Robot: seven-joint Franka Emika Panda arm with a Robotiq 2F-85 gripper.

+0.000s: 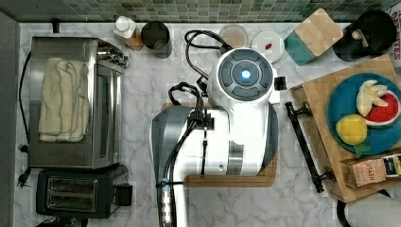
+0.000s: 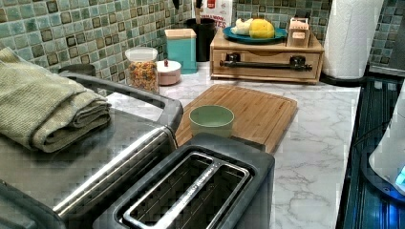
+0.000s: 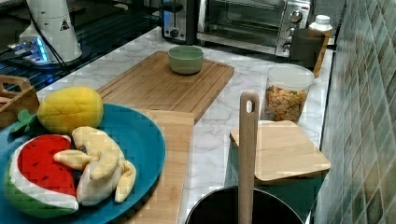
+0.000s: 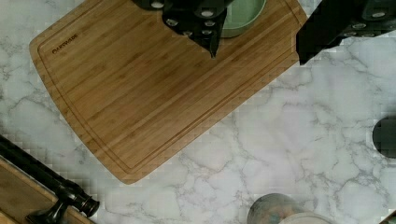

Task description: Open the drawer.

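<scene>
The light-wood drawer sits under the wooden top that bears the blue fruit plate, and its front looks flush with the cabinet in the left view. Its long black bar handle runs across the front on two black mounts; I also see the handle at the top view's right and the handle in the wrist view. My gripper hangs open over the edge of the cutting board, with nothing between its fingers and well apart from the handle. In the top view the arm covers it.
A green bowl stands on the cutting board. A toaster and toaster oven fill the top view's left. A cereal jar, teal canister and paper towel roll stand along the backsplash.
</scene>
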